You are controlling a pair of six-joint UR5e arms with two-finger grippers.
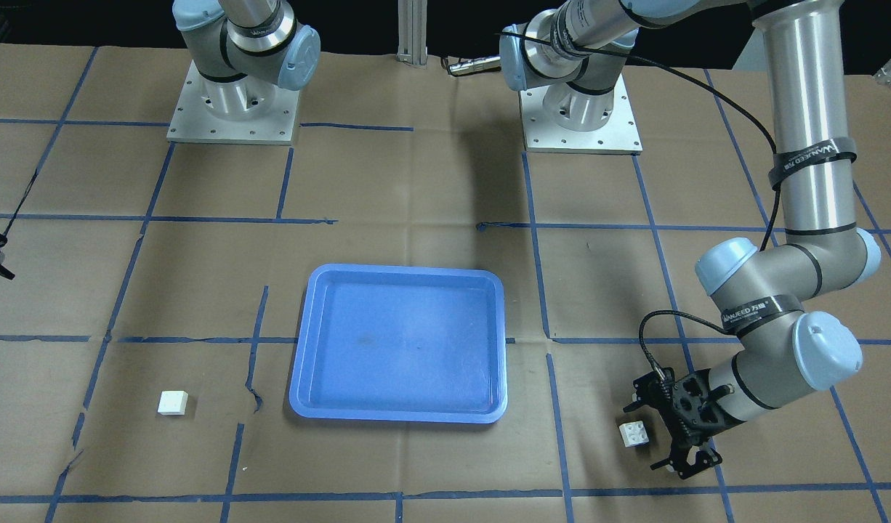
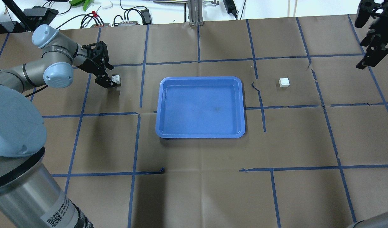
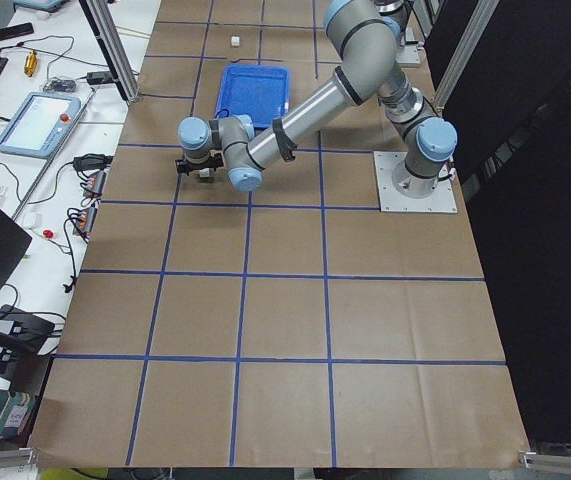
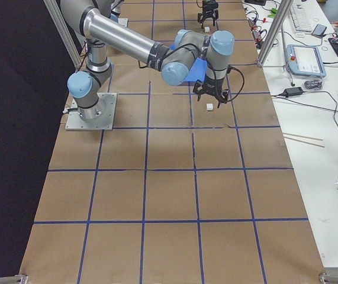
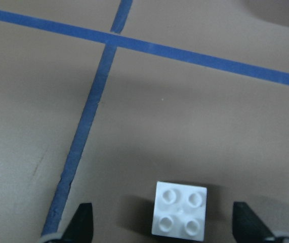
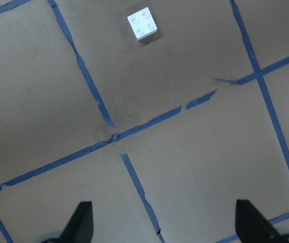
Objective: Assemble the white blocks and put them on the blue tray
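The blue tray [image 2: 200, 107] lies at the table's middle with nothing in it. One white block [image 2: 116, 79], studs up, sits to its left. My left gripper [image 2: 111, 76] is low over the table and open. The block [image 5: 180, 210] lies between its fingertips [image 5: 83, 225], untouched. The second white block [image 2: 284, 82] sits to the right of the tray. My right gripper [image 2: 360, 44] is open and empty, raised beyond that block near the table's right edge. The right wrist view shows this block [image 6: 143, 24] far ahead of the fingers.
Brown paper with a blue tape grid [image 2: 140, 91] covers the table. The two arm bases [image 1: 231, 109] stand on the robot's side. Cables and gear [image 2: 124, 19] lie past the far edge.
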